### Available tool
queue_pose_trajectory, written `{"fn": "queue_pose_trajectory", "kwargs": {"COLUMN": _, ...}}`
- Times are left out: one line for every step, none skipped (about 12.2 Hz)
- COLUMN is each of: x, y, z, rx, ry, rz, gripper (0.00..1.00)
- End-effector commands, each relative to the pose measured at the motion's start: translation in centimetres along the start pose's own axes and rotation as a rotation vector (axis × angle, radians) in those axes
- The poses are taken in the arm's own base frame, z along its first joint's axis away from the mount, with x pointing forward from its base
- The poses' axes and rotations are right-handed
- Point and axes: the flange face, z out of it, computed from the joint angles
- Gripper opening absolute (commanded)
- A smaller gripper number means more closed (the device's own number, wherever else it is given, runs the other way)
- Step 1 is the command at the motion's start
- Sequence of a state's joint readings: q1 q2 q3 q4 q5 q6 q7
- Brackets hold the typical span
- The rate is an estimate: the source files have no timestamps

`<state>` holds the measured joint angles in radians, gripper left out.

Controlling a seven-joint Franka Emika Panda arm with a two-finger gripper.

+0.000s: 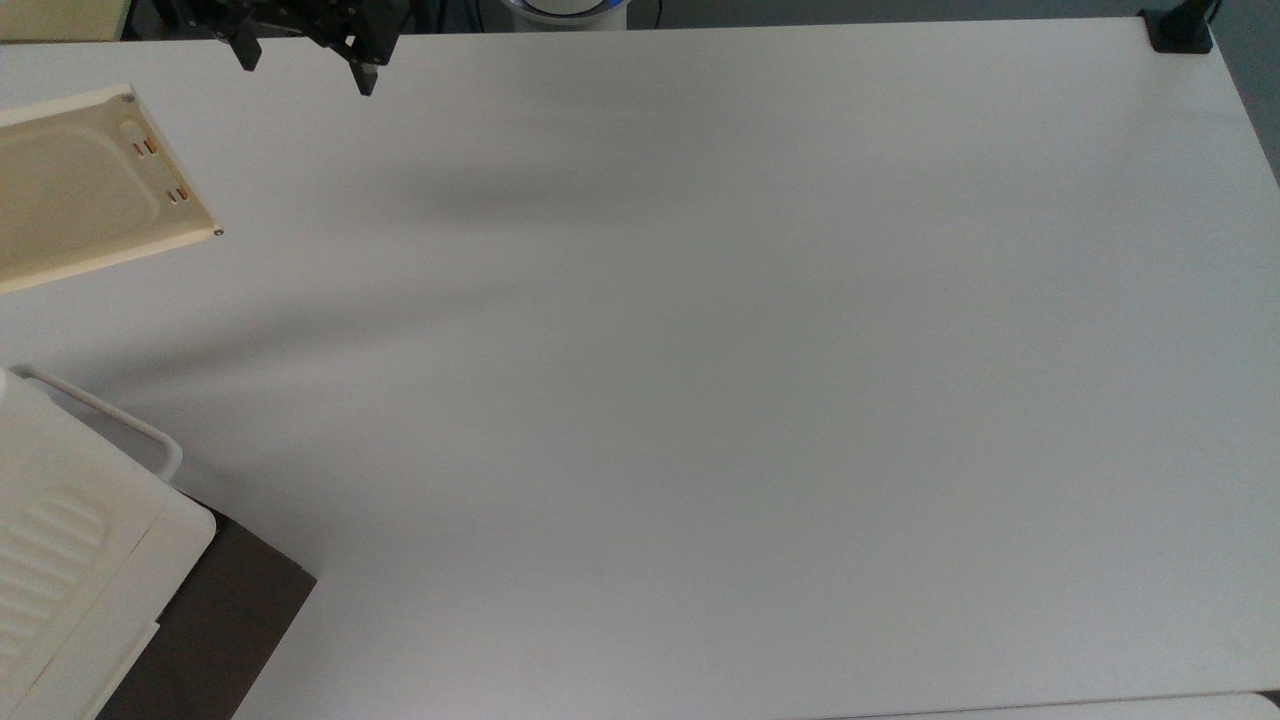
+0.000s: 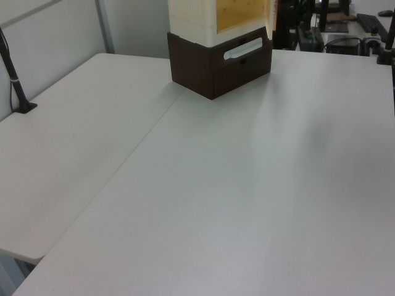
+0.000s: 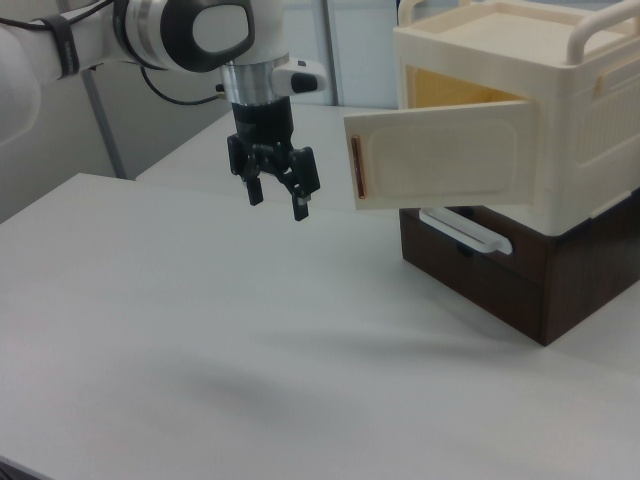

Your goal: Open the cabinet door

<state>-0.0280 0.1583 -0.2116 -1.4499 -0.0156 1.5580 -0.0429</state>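
The cabinet (image 3: 560, 110) is a cream box with ribbed sides on a dark brown base (image 3: 510, 285). Its cabinet door (image 3: 445, 155) stands swung wide open and shows a yellowish inside. A slim copper handle (image 3: 356, 168) runs along the door's free edge. From above, the door's back (image 1: 70, 190) carries two small copper fixings (image 1: 160, 170). My gripper (image 3: 277, 203) hangs open and empty above the table, apart from the handle to its right in the right view. In the top view the gripper (image 1: 303, 68) sits near the upper left edge. The cabinet (image 2: 216, 21) also appears in the left view.
A white tubular rail (image 1: 110, 415) runs along the cabinet, and a white bar handle (image 3: 462, 232) fronts the brown base. A black clamp post (image 1: 1180, 25) stands at the table's far corner, seen as a post (image 2: 15, 80) in the left view. The white table (image 1: 700, 400) spreads wide.
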Motion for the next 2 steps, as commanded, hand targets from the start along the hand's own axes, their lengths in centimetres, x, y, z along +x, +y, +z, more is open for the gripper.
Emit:
{"fn": "queue_pose_trajectory", "kwargs": {"x": -0.48, "y": 0.73, "z": -0.55, "rx": 0.012, "ry": 0.020, "rz": -0.026, "gripper": 1.00}}
{"fn": "queue_pose_trajectory", "kwargs": {"x": -0.48, "y": 0.73, "z": -0.55, "rx": 0.012, "ry": 0.020, "rz": -0.026, "gripper": 1.00}}
